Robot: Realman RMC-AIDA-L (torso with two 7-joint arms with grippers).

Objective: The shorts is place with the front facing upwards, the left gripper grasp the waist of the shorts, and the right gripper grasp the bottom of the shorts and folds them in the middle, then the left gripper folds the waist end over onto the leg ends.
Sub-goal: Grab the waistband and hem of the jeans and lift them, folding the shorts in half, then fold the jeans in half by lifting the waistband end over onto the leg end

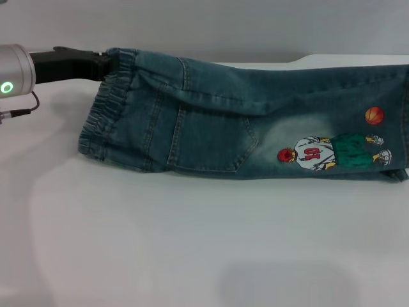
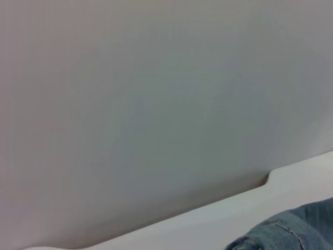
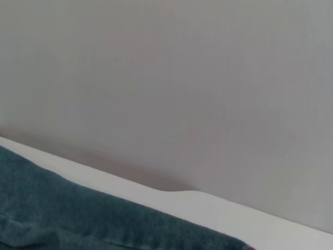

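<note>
now we are pinching the waist (image 1: 105,109) with our left gripper (image 1: 105,62), the shorts (image 1: 243,118) stretching rightward toward the leg ends (image 1: 399,121).

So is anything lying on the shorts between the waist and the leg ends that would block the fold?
Nothing visible: the shorts lie bare from the waist, at the left gripper, to the leg ends.

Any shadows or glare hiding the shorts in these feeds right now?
Head view: even light, the shorts clear, only soft shadows on the table; the left claw sits dark at the waist. Both wrist views: mostly blank wall, denim only at the edge, slightly soft.
</note>
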